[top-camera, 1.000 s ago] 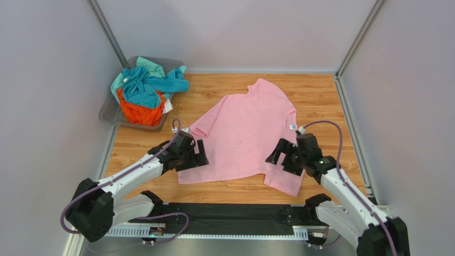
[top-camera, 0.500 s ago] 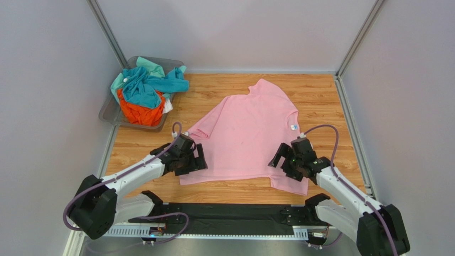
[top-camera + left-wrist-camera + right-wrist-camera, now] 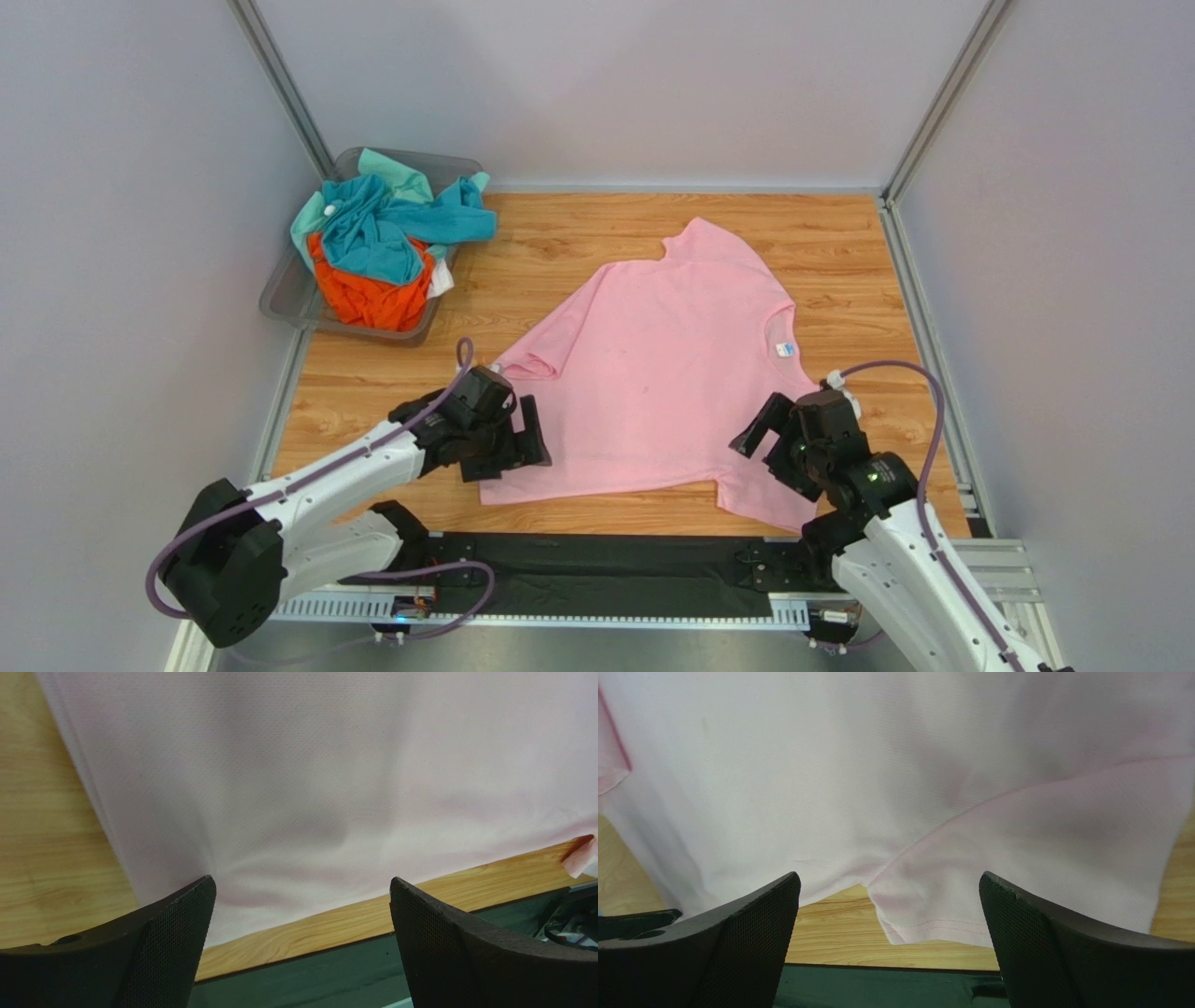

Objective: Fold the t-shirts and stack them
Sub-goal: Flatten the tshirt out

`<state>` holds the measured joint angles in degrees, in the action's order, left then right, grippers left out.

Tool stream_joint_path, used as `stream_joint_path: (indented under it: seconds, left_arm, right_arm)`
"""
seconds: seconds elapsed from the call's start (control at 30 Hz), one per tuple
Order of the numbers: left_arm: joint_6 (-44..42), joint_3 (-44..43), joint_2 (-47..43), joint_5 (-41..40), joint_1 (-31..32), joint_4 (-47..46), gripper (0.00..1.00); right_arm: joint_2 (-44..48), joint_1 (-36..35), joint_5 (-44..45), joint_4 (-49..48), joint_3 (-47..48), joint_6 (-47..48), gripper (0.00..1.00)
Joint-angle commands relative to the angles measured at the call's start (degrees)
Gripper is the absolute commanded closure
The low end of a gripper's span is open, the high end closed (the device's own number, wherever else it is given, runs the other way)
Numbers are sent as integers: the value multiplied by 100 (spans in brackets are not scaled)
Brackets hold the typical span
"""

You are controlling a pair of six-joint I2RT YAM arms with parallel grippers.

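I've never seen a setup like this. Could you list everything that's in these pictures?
pink short-sleeved t-shirt: one, pink, spread flat mid-table
clear grey plastic bin: one, far left corner
crumpled clothes: a heap, teal, orange and pale green, in the bin; number cannot be told
wooden table: one, light brown, under the shirt
black strip: one, along the near edge
left gripper: one, black, open, at the shirt's near left edge
right gripper: one, black, open, at the shirt's near right part
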<state>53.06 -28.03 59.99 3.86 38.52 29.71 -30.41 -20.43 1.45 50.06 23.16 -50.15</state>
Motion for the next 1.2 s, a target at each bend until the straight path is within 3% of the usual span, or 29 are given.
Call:
stream_joint_path:
  seconds: [0.0, 0.1, 0.2, 0.37, 0.47, 0.8, 1.17]
  left_arm:
    - [-145, -683, -215, -374, 32, 561, 0]
    - [-357, -1316, -23, -1234, 15, 807, 0]
    - [-611, -2001, 528, -1589, -195, 931, 0]
    - [-1007, -2891, 1760, -1450, -776, 755, 2]
    - [-1104, -3453, 2507, -1467, -987, 650, 8]
    - [-1210, -3973, 3818, -967, -1347, 307, 35]
    - [-1184, -3973, 3994, -430, -1347, -167, 40]
  right_arm:
    - [-52, -5, -549, -942, 320, 531, 0]
    - [-508, 12, -734, -1419, 593, 1146, 0]
    - [-1149, 3, -778, -1700, 926, 1665, 0]
    - [-2046, 3, -822, -2105, 1173, 2009, 0]
    - [-2432, 3, -849, -2202, 1244, 2176, 0]
    - [-2970, 3, -594, -2176, 1332, 2493, 0]
    - [-3410, 3, -637, -2282, 1349, 2519, 0]
